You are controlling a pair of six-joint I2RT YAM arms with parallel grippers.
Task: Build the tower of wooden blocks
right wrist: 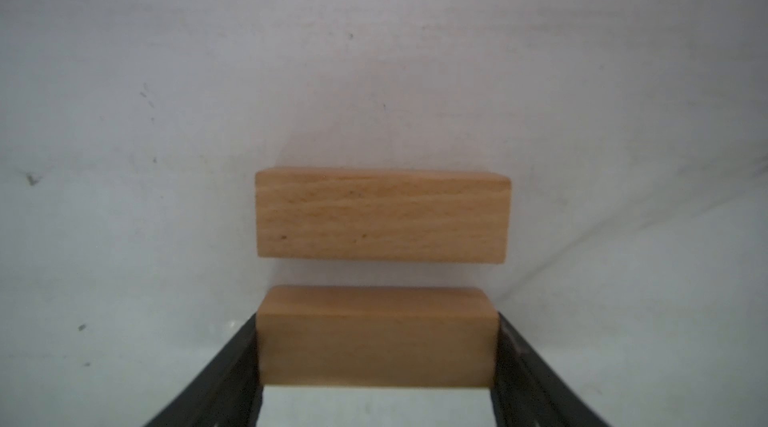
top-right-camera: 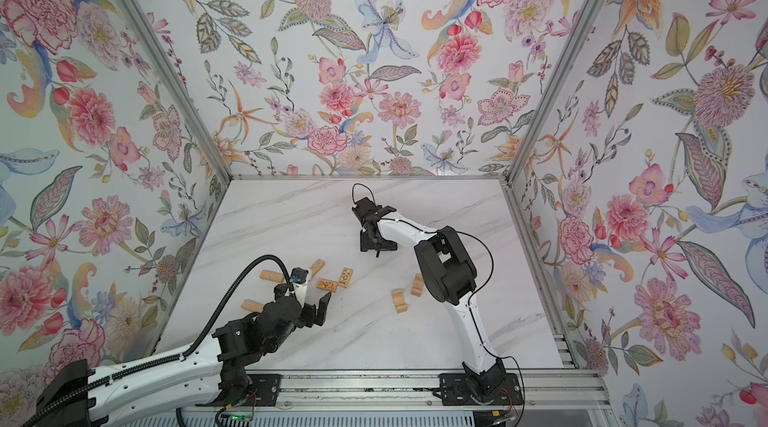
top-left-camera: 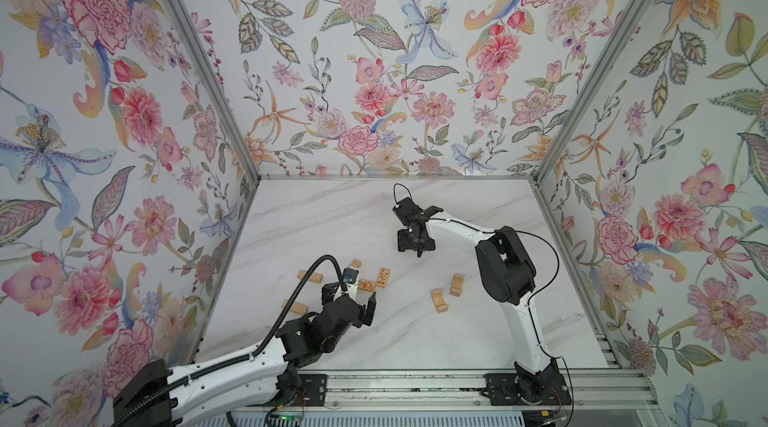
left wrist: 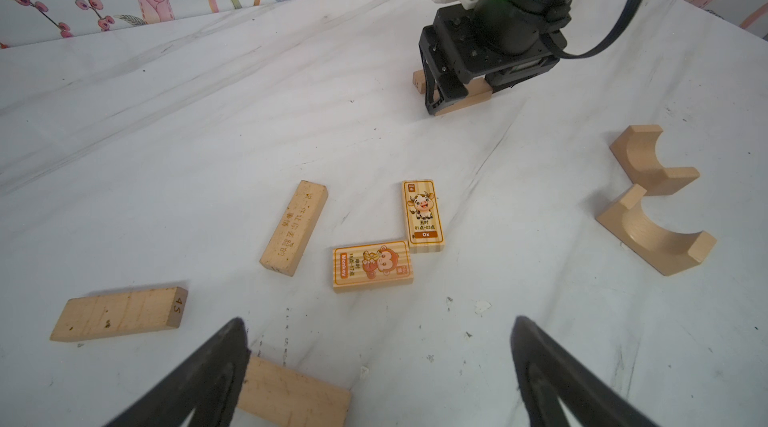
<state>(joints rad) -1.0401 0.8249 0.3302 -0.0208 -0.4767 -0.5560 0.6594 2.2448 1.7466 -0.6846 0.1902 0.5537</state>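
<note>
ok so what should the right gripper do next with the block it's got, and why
Probably open the right gripper and lift straight up. Its fingers clamp the ends of a plain block that seems set down on the table, parallel to a second block with a narrow gap. That looks like a finished base pair, so releasing seems due.

Nine wood blocks (top-left-camera: 382, 277) are showing: five plain bars (top-left-camera: 309, 276), two picture blocks (top-left-camera: 368, 284), two arches (top-left-camera: 439, 300).
Three plain bars are lying by the left gripper (left wrist: 379, 321): one bar (left wrist: 291, 400) partly behind a finger, one bar (left wrist: 120, 312) ahead on its left, one bar (left wrist: 294, 227) farther ahead. Two are sitting at the right gripper (right wrist: 376, 321): one plain bar (right wrist: 374, 346) between its fingers, one bar (right wrist: 382, 215) just beyond its tips. Both picture blocks are touching ahead of the left gripper; one arch (left wrist: 629, 156) and another arch (left wrist: 640, 246) are lying ahead on its right.
</note>
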